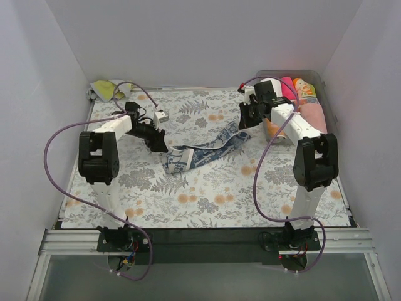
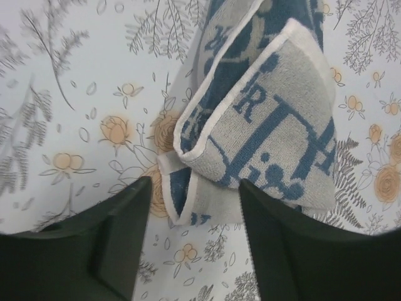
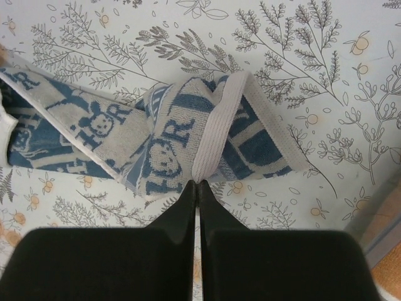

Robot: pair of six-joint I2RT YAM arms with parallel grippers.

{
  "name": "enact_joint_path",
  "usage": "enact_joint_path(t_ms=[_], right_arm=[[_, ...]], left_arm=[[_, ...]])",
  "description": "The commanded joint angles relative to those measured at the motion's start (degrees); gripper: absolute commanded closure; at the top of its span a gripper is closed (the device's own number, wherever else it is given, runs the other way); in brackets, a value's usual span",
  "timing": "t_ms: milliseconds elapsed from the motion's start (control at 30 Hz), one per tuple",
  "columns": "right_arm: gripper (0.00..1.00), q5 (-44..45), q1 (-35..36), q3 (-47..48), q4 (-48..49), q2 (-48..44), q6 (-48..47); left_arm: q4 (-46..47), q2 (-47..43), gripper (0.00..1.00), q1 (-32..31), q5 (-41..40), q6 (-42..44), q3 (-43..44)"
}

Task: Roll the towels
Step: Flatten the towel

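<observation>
The white terry towel with blue print (image 1: 207, 149) is laid as a long strip on the floral table covering (image 1: 207, 207), from centre-left up towards the right of the frame. Its folded lower end is flanked by the spread fingers of the left gripper (image 2: 194, 188). The right gripper (image 3: 198, 185) is seen with fingers pressed together, tips at the towel's white hem; whether cloth is pinched cannot be told
</observation>
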Motion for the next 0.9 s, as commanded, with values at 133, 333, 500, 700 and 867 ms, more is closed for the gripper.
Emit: enact_joint_path(t_ms=[133,333,500,700,867], right_arm=[[0.99,1.28,0.01,3.85,2.43,0.52,2.16],[0.99,2.43,-0.26,2.97,2.43,0.08,2.78],[0.99,2.69,-0.61,2.53,2.35,-0.36,5.07],[0.99,2.69,-0.70,2.09,2.35,-0.71,5.16],[0.99,3.13,-0.96,1.30,2.35,-1.06,4.98]], left_arm=[[7.85,-19.15,0.33,-4.80,-8.19,-9.18,-4.08],[9.88,-18.03,0.36,-17.73,-23.40,-20.25,-3.47],[9.88,-13.12,0.39,-24.24,-39.04,-30.45,-0.05],[10.41,-9.51,0.39,-27.40,-47.22,-34.41,1.80],[10.41,-7.66,0.38,-28.28,-46.97,-35.91,3.12]])
